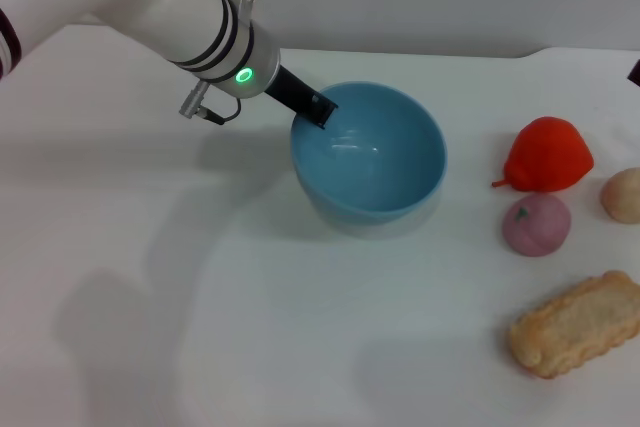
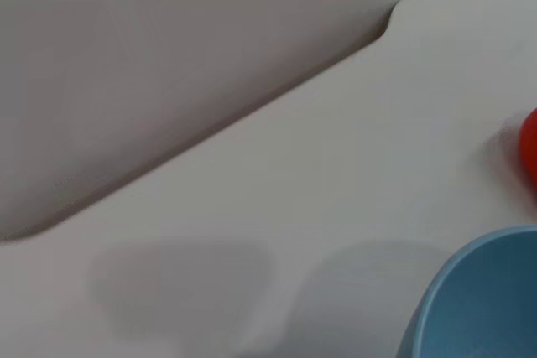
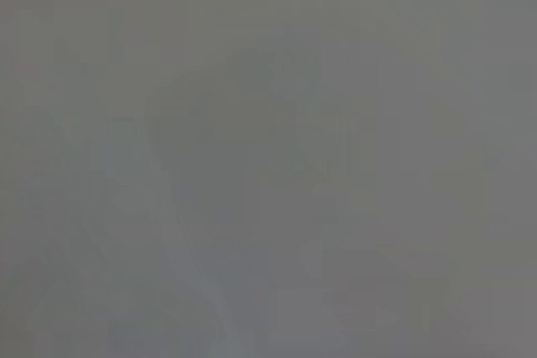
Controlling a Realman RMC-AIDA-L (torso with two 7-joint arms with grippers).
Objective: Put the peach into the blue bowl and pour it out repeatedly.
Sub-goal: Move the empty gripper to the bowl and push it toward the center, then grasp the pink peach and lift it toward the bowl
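The blue bowl (image 1: 370, 162) is held tilted and empty over the middle of the white table; a part of its rim (image 2: 478, 291) also shows in the left wrist view. My left gripper (image 1: 318, 109) reaches in from the back left, its black fingers closed over the bowl's rim on the left side. The peach (image 1: 537, 224), small, pink and round, lies on the table to the right of the bowl, well clear of it. Of my right arm only a dark sliver (image 1: 635, 72) shows at the right edge of the head view.
A red-orange pear-shaped fruit (image 1: 547, 155) lies just behind the peach, and a pale beige lump (image 1: 622, 195) sits at the right edge. A tan bread-like piece (image 1: 577, 323) lies at the front right. The table's back edge (image 2: 252, 115) runs behind the bowl.
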